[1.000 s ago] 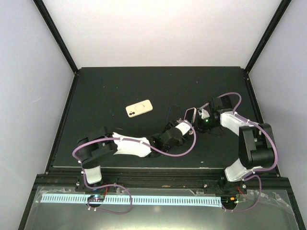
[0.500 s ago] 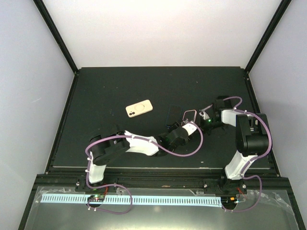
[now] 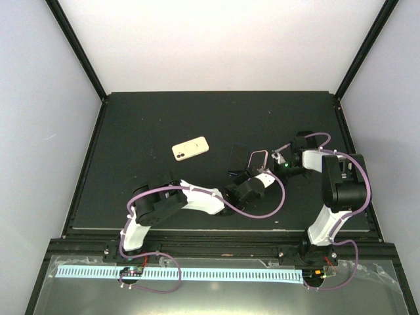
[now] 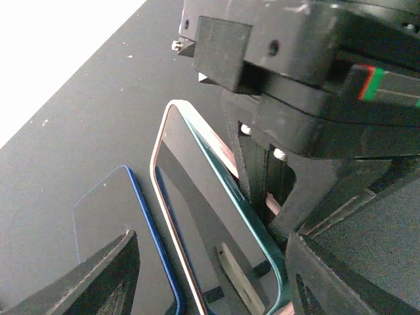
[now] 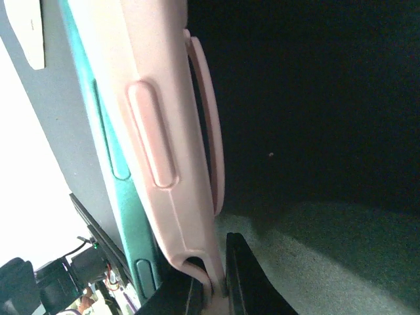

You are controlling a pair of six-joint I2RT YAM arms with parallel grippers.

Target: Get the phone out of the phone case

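Observation:
A teal-edged phone (image 4: 203, 216) sits in a pink case (image 4: 157, 170) that is held tilted over the black table. In the top view the pink case (image 3: 258, 159) is between the two grippers. My right gripper (image 5: 213, 289) is shut on the pink case (image 5: 151, 118) at its lower edge, with the teal phone (image 5: 111, 144) showing along the case's left side. It also shows in the top view (image 3: 280, 159). My left gripper (image 4: 210, 262) is open, its fingers (image 4: 98, 275) straddling the phone and case without touching them. In the top view the left gripper (image 3: 252, 178) is just in front of the case.
A dark phone with a blue edge (image 4: 105, 216) lies flat on the table just left of the case, also seen in the top view (image 3: 236, 157). A cream phone (image 3: 190, 148) lies further left. The table's black frame rail (image 3: 197, 233) runs along the near edge.
My left arm has moved further right and slightly back, bringing its open gripper up to the case. My right arm has folded its elbow in while still holding the case. The blue-edged phone is now uncovered.

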